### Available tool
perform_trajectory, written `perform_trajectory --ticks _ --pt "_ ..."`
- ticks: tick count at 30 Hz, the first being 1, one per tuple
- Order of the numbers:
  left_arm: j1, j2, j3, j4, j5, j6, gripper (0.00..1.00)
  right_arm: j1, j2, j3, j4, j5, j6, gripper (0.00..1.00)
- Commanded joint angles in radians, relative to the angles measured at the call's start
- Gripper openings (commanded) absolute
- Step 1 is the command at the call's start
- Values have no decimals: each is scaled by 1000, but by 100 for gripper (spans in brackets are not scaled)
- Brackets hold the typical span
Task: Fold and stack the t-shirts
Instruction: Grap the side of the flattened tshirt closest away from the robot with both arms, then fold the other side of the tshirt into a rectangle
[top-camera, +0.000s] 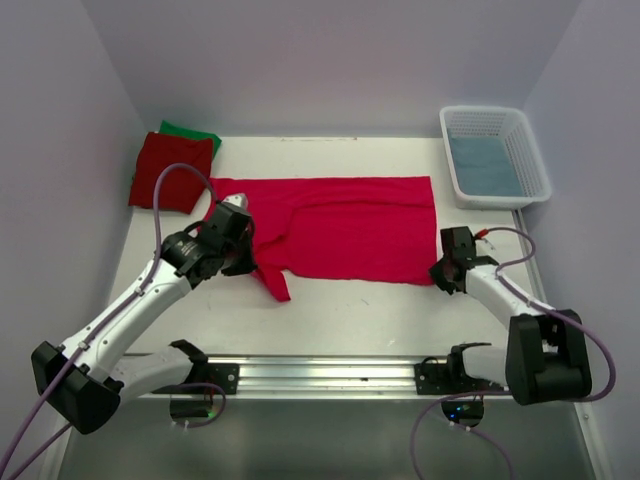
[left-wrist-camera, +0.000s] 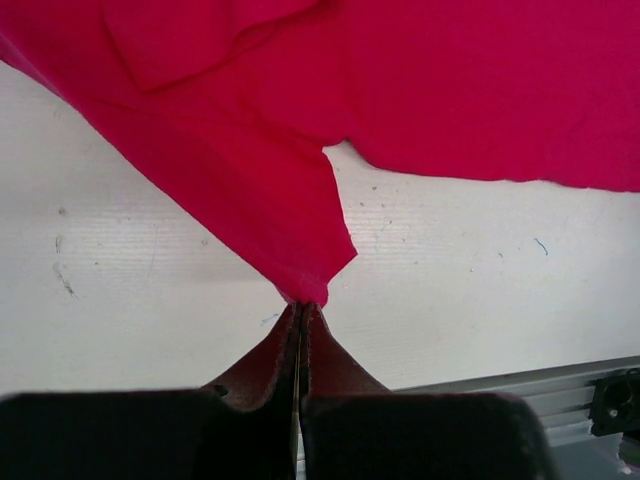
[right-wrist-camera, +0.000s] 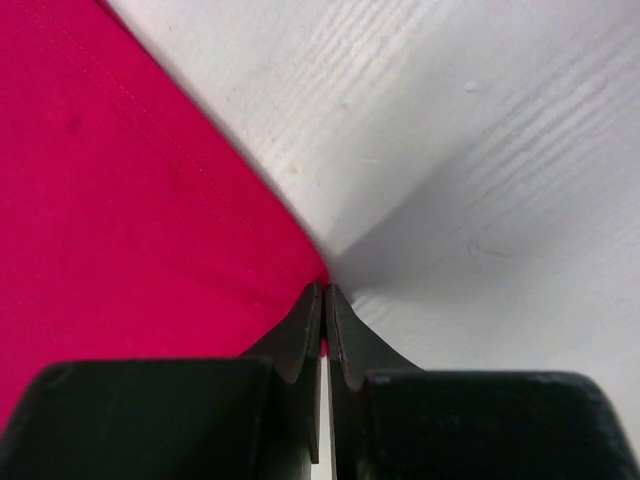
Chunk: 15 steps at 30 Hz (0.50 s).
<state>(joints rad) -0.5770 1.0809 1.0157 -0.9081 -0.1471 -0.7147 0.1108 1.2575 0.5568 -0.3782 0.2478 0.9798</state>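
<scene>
Crimson-pink t-shirt (top-camera: 345, 225) pinched at two points on the table (top-camera: 350, 320).
It is spread mid-table, its near sleeve tip clamped in the left gripper (left-wrist-camera: 302, 312), its near right corner in the right gripper (right-wrist-camera: 326, 290). A darker red t-shirt (top-camera: 172, 172) lies at the far left corner.

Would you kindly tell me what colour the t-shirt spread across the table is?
The t-shirt is bright crimson-pink, shown best in the top external view.

Middle: you have the spread shirt (top-camera: 340, 228) flat on the table (top-camera: 350, 310).
Far left: a folded shirt (top-camera: 170, 172) atop another shirt (top-camera: 198, 136).
Far right: basket (top-camera: 532, 170), cloth (top-camera: 482, 167) inside.
</scene>
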Motion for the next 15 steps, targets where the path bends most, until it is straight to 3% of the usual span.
perform_trajectory --ticks 1,7,15 --pt "-4 -58 27 -9 -69 -15 0 -2 -116 -5 -88 15 -39 1" --pt "-3 -172 90 -21 -218 -14 0 -2 -276 86 -198 31 -154 0" --pt "-4 -259 202 -123 -284 -43 0 -2 -264 287 -324 7 -283 0"
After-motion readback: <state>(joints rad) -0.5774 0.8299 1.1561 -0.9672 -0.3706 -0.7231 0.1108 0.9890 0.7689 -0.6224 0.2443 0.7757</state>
